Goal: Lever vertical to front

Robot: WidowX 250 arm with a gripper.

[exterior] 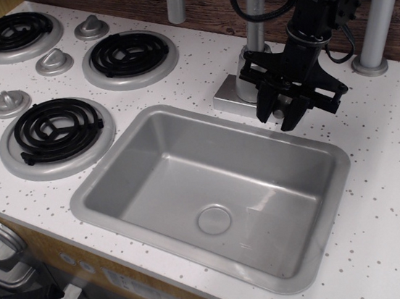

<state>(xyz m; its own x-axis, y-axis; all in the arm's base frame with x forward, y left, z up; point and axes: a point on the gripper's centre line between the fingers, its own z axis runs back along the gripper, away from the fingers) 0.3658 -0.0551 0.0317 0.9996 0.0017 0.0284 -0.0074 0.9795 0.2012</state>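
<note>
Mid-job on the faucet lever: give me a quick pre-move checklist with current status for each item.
1. Gripper at the faucet base: ok, it hangs at the base's front right edge.
2. Lever between the fingers: cannot tell, only a silver bit shows behind the black fingers.
3. Grip closed on lever: cannot tell, the fingers look parted.
4. Lever angle: cannot tell, mostly hidden.
5. Sink free of objects under the gripper: ok.
6. Cables clear of the spout: not ok, a black cable loops against it.
</note>
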